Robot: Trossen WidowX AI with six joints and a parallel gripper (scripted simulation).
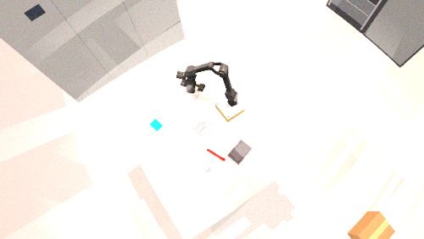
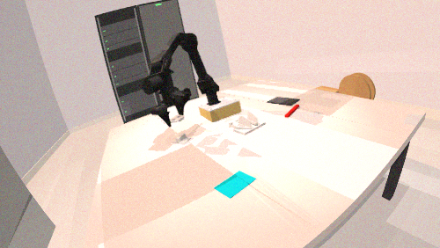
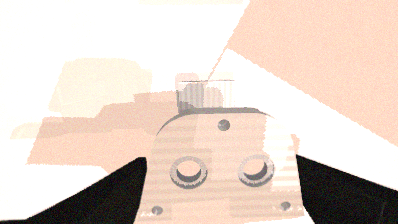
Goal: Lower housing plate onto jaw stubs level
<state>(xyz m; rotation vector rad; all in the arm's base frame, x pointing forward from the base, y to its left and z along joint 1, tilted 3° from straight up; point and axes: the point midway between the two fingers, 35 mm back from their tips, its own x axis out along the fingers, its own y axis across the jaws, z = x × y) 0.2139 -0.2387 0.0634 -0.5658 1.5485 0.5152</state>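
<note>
My gripper [image 3: 216, 162] [image 2: 175, 120] [image 1: 196, 90] is shut on the housing plate [image 3: 221, 145] [image 2: 177, 118], a pale plate with two ringed holes and three small dark holes. Its sides meet the black fingers in the wrist view. The plate is above the table, away from the white assembly [image 2: 241, 128] [image 1: 203, 127], a flat base with pale upright pieces that look like the jaws. The stubs and pins are too small and washed out to tell. A grey ribbed block [image 3: 204, 95] shows just beyond the plate's rounded edge; I cannot tell what part it is.
The arm stands on a yellow-sided block [image 2: 225, 111] [image 1: 227, 117]. A cyan square [image 1: 156, 125] [image 2: 235, 184], a red bar [image 1: 216, 154] [image 2: 292, 111] and a dark pad [image 1: 240, 152] [image 2: 283, 101] lie on the table. A small greyish thing [image 2: 182, 138] shows near the gripper.
</note>
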